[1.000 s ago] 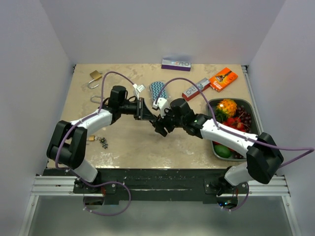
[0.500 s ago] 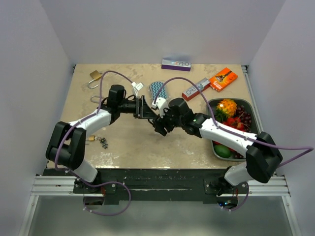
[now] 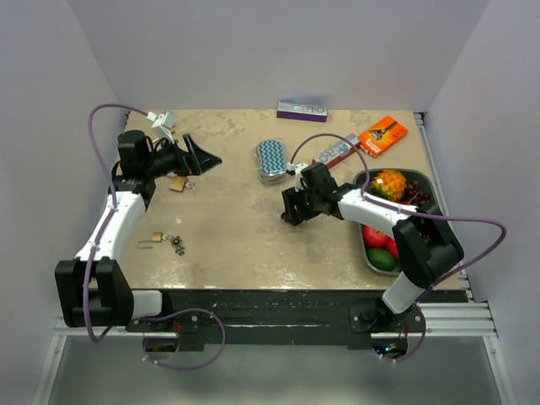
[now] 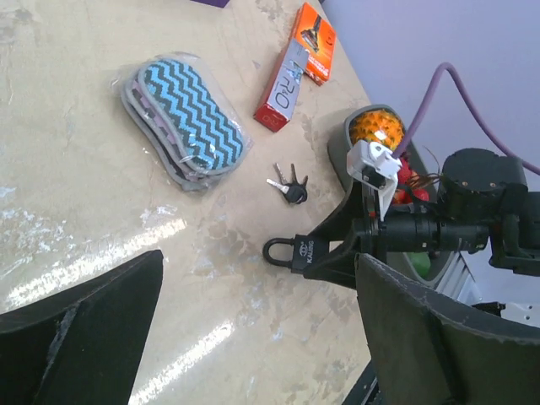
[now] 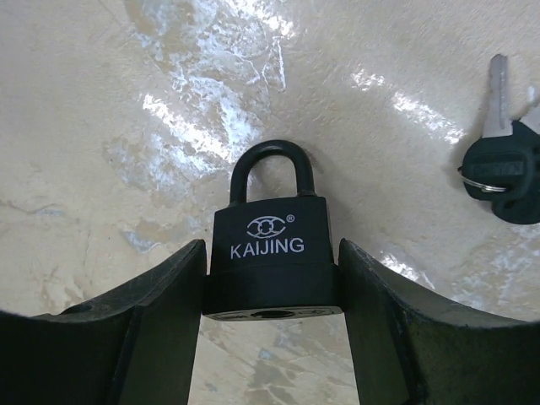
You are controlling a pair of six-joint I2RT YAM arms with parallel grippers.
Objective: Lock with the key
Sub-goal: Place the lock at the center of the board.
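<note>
We are gripping the black padlock (image 5: 268,240) in the right hand (image 3: 293,207), low over the tabletop (image 3: 236,253) near its middle. The fingers are pressing on the two flanks of the lock's body. The shackle is pointing away from the wrist and looks seated in the body. The keyhole face is turning toward the wrist camera, partly shadowed between the fingers.

The bunch of keys (image 4: 289,187), with its dark head, is lying flat on the tabletop just beside the lock, touching neither hand.

The left hand (image 3: 199,157) is hanging at the far left of the tabletop, well apart from both lock and keys. It is spread fully wide and holding nothing. A brass padlock (image 3: 177,183) is lying close below it.

As we are judging it, setting the lock down is the step in hand. To do it well, we are wanting to lower the lock gently onto the tabletop. The right hand should be clamping the lock steadily until it rests on the tabletop, then opening to let it go.
</note>
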